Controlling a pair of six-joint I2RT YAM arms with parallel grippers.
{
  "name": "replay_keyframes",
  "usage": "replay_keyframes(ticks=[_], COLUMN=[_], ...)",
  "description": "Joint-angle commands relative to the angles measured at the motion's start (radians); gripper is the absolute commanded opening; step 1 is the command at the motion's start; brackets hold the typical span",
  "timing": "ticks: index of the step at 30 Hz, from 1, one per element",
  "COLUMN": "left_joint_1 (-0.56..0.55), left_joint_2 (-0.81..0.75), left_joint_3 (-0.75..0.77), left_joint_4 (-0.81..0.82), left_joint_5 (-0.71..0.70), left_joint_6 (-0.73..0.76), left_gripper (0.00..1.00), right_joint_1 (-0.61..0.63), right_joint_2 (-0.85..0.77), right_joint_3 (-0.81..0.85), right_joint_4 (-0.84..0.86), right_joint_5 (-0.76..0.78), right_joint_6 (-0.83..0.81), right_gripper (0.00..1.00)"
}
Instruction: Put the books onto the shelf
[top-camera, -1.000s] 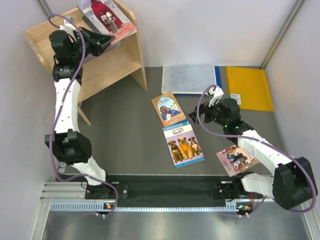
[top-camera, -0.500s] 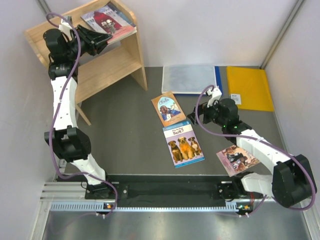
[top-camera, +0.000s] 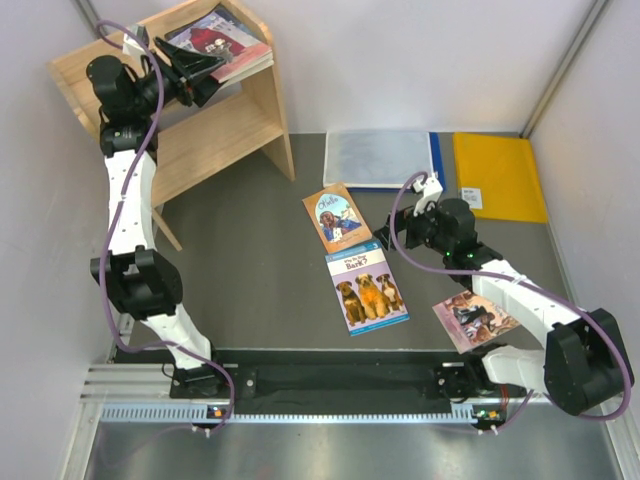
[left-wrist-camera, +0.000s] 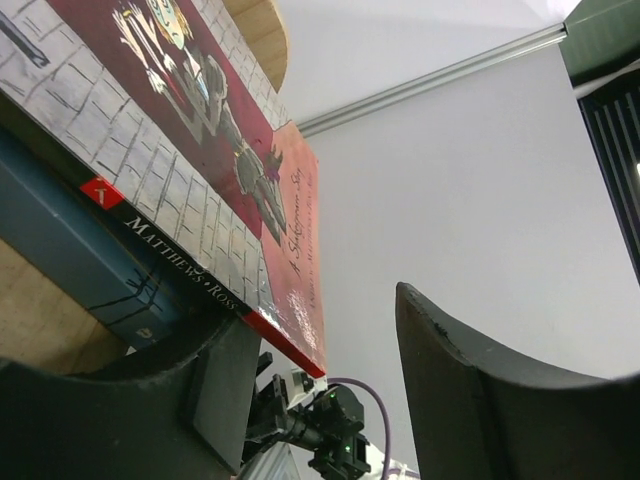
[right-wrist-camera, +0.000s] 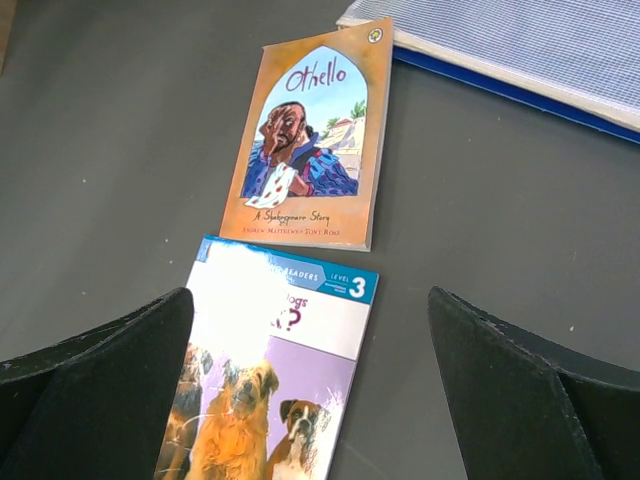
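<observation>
Taking a new hold with the left fingers (top-camera: 208, 70) to push the maroon book further onto the shelf (top-camera: 272, 120) looks to me like the step in hand. The maroon book (top-camera: 222, 38) lies flat on the dark blue book (left-wrist-camera: 60, 240) on the top board, with one end sticking out past the board's edge. The wrist view shows the left fingers parted and released, with bare wall showing through the gap. One finger sits just under the maroon book's overhanging edge, and I cannot tell whether it touches.

To do this well, push the book straight in along the line of the fingers. Do not lift first, because the lower finger could catch the overhang and tip the book off. Do not sweep sideways either, since thin paperbacks slide easily on each other. Once you are well away, check that both books lie square on the board.

By my count two books are up and three wait on the tabletop (top-camera: 250, 260): the orange book (top-camera: 337, 216), the dog book (top-camera: 366, 287) just below it and the pink book (top-camera: 475, 318) near the right arm's base. The right fingers (top-camera: 395, 232) hang spread wide with nothing between them, over the spot where the orange book meets the dog book. Choose one book before you lower them, so that the neighbour is not nudged.
</observation>
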Motion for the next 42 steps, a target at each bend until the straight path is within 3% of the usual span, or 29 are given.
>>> replay_keyframes(ticks=[1,25,28,29,30,31,42], left_joint_1=[0.003,0.014,0.013,0.014,0.013,0.014,0.013], left_joint_2=[-0.012,-0.109,-0.123,-0.124,-0.127,-0.127,-0.114], left_joint_3=[0.029,-0.247,-0.273,-0.279,-0.282,-0.288,-0.246], left_joint_4=[0.087,0.095,0.096,0.099,0.102,0.119,0.234], left_joint_5=[0.027,0.086,0.092,0.099,0.101,0.104,0.135], left_joint_6=[-0.029,0.036,0.043,0.043,0.043,0.033,-0.07], left_gripper=[0.6,0.6,0.45,0.35,0.14,0.0,0.0], right_joint_1=[0.019,0.019,0.02,0.019,0.019,0.022,0.033], right_joint_2=[0.0,0.01,0.013,0.017,0.02,0.023,0.053], right_joint_3=[-0.006,-0.026,-0.031,-0.031,-0.031,-0.032,-0.038], right_joint_4=[0.051,0.081,0.093,0.095,0.103,0.106,0.136], right_joint_5=[-0.006,-0.025,-0.031,-0.032,-0.035,-0.041,-0.049], right_joint_6=[0.003,0.008,0.014,0.018,0.02,0.024,0.04], right_gripper=[1.0,1.0,1.0,1.0,1.0,1.0,1.0])
